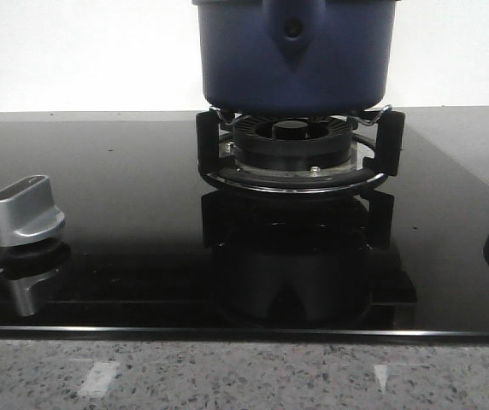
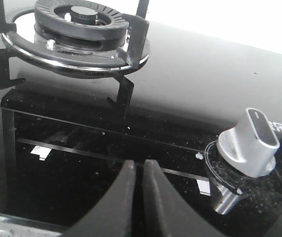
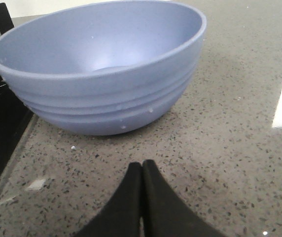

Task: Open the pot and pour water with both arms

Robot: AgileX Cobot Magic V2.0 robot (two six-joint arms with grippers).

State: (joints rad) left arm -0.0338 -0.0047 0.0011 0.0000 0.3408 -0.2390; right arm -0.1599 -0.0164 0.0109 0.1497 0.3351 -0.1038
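The pot [image 1: 294, 53] sat on the burner [image 1: 294, 147], top centre. My left gripper [image 2: 137, 173] and right gripper [image 3: 141, 175] were both pressed together, empty.

Pot [image 1: 294, 55] top beyond frame edge

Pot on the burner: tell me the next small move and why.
Probably open the left claw and raise it toward the pot. Both claws look shut and empty, the left low by the knob, the right claw facing the blue bowl.
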